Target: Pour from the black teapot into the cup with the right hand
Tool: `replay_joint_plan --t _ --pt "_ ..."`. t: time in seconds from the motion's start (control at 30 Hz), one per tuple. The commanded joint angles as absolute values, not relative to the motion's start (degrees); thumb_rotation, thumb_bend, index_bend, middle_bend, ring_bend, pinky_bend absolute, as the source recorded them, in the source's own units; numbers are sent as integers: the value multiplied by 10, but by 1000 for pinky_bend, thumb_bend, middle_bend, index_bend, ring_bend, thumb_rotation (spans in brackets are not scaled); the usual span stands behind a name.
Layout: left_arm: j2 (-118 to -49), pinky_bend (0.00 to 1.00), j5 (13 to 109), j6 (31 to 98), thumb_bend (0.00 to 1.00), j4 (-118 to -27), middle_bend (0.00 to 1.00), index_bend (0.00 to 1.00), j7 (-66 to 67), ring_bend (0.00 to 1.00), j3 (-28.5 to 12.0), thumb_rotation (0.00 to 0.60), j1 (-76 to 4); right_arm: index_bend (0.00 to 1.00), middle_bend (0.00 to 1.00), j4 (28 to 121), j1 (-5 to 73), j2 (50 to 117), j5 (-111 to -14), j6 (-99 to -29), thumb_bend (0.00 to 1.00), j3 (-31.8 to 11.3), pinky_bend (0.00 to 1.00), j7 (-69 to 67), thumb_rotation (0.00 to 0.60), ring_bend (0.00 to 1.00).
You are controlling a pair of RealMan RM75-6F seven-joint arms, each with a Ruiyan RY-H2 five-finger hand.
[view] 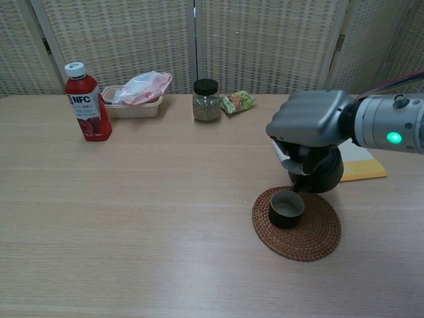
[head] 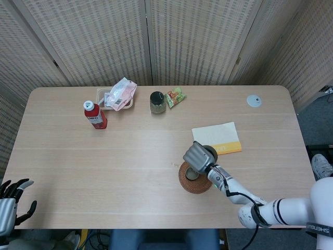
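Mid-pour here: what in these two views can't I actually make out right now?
- Teapot spout and any stream: chest view, the spout tip shows by the cup's rim, but no stream can be made out; head view, the hand covers the teapot almost wholly.
- Cup fill level: chest view, angle too low; head view, the cup shows beside the hand, but too small to tell.
- Left hand: head view, cut off by the lower left edge; not in the chest view.

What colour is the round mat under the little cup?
The mat is reddish-brown woven wicker, clearest in the chest view, with the dark cup on it.

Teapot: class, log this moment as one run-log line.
right robot hand: holds teapot | teapot: above cup | cup: on coaster | left robot hand: idle
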State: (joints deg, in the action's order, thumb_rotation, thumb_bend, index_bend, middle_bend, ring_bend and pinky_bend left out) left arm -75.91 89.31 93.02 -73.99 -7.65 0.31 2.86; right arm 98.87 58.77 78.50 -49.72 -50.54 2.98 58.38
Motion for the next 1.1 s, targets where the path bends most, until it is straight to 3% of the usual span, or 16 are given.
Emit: replay_joint_plan --t 0.03,1.1 --pt "-760 79 893 931 363 -738 198 249 -78 212 3 600 29 994 928 993 596 788 -487 -511 595 34 471 597 437 896" --pt "-769 79 889 935 363 -717 198 249 -96 212 3 600 39 994 930 1014 654 802 -429 -552 579 68 489 696 439 907"
